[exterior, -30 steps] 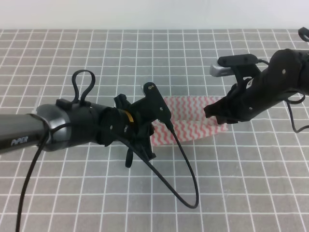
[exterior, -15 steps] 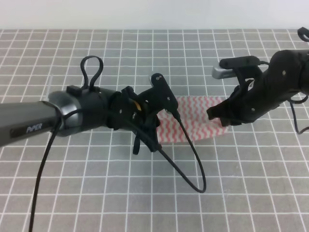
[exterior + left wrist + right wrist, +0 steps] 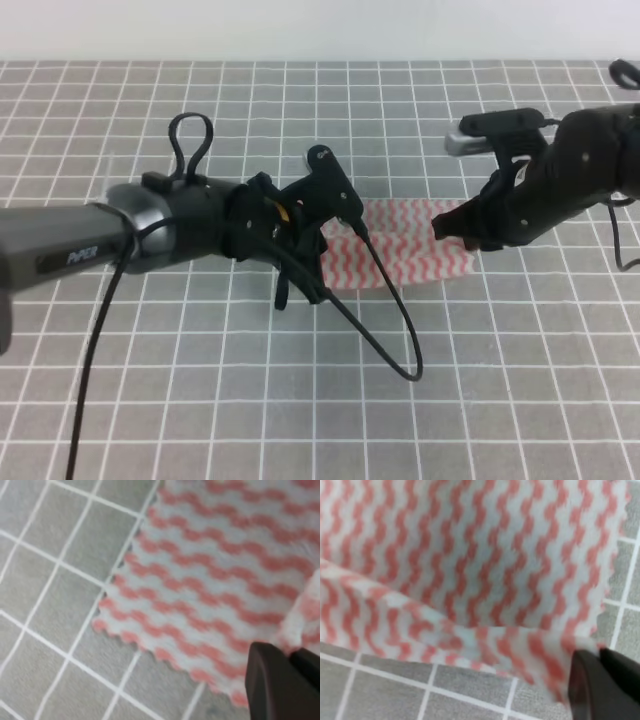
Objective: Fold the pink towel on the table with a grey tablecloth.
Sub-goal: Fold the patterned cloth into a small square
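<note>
Currently the thin pink-and-white zigzag towel (image 3: 418, 256) lies on the grey grid-cloth bench (image 3: 300, 400) between the 2 tools. Right tool (image 3: 452, 226) pinches a raised towel edge; left tool (image 3: 325, 262) likewise, fingertips mostly cut off, grip unclear.

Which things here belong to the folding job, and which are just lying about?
Job:
pink towel
grey tablecloth
left pincer
right pincer

Lying about:
loose black cable trailing from the left arm; nothing else in view.
</note>
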Controlling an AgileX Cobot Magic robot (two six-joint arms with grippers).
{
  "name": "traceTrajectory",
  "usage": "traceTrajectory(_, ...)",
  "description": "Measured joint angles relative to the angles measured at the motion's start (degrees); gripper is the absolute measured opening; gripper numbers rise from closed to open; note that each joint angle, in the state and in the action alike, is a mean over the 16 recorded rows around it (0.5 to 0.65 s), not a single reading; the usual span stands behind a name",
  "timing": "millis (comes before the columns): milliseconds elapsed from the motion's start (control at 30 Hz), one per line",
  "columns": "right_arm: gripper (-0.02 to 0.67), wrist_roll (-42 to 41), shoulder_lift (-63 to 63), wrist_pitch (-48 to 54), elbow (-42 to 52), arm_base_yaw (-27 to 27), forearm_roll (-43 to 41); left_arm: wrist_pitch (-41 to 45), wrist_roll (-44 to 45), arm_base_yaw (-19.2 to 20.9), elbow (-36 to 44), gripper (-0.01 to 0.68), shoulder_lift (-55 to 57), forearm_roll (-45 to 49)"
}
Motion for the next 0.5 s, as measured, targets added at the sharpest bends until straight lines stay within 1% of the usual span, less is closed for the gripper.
traceTrajectory(500, -0.016, 0.06, 1.98, -5.31, 0.00, -0.04, 0.17, 1.40, -0.06, 0.98, -4.69, -0.001, 2.78, -0.34)
